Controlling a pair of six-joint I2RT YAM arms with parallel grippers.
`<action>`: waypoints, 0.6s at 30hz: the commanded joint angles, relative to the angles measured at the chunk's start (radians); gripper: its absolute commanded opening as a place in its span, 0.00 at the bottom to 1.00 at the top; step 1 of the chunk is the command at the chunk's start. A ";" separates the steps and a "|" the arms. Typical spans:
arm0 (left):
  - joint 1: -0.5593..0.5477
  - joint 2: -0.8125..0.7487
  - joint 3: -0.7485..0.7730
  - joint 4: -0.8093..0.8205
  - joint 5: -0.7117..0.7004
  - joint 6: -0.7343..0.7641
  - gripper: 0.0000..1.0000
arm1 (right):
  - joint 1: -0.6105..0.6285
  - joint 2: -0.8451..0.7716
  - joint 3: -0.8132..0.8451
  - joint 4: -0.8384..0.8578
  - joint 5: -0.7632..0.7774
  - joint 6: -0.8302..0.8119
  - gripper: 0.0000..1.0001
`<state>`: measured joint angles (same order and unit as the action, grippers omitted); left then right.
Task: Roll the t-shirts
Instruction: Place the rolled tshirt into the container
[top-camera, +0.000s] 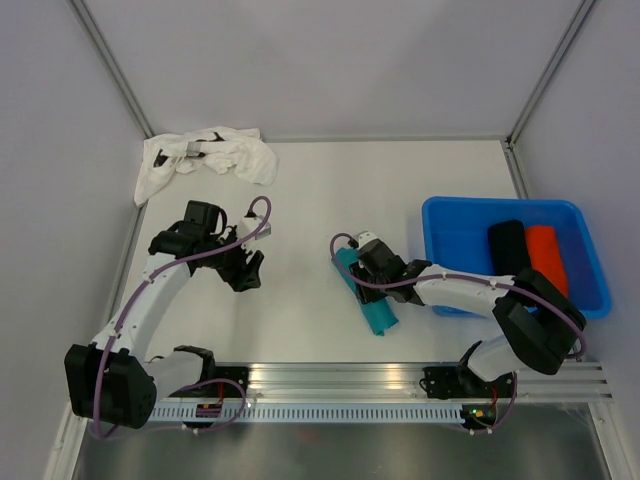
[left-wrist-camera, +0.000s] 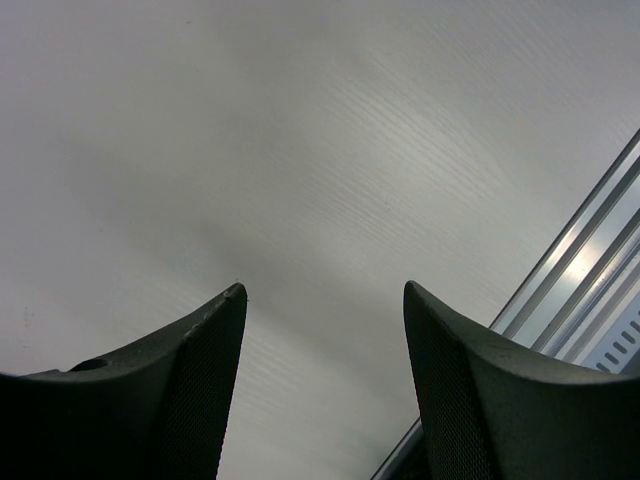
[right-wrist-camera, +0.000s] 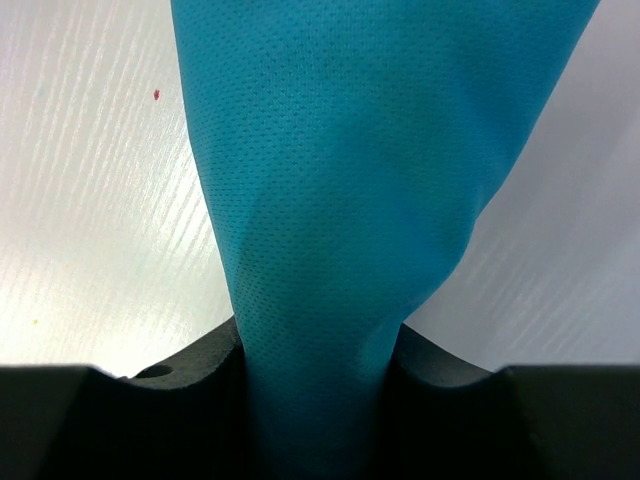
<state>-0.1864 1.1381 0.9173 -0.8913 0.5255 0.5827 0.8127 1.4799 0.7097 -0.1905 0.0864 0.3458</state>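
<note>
Robot lab, a boxed-in test cell; white tabletop (top-camera: 320, 190) walled by plain pale panels (top-camera: 330, 60) on bare metal posts (top-camera: 112, 62); slotted aluminium rail (top-camera: 340, 385) along the near edge; left arm (top-camera: 150, 290) and right arm (top-camera: 470, 288) bolted to it, white and black; purple cables (top-camera: 263, 208) strung along both; props on top include a blue tub (top-camera: 450, 230) and a teal t-shirt (top-camera: 378, 318).
</note>
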 joint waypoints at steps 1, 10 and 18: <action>0.004 -0.003 0.032 0.020 -0.001 -0.030 0.69 | -0.010 -0.052 0.014 -0.007 -0.010 0.005 0.38; 0.004 0.000 0.035 0.020 0.005 -0.029 0.69 | -0.032 -0.018 0.045 -0.024 -0.019 -0.028 0.36; 0.004 0.017 0.026 0.020 0.047 -0.023 0.70 | -0.033 0.060 0.013 0.075 -0.082 0.002 0.38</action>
<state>-0.1864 1.1465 0.9173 -0.8875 0.5293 0.5823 0.7815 1.5154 0.7231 -0.1795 0.0471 0.3305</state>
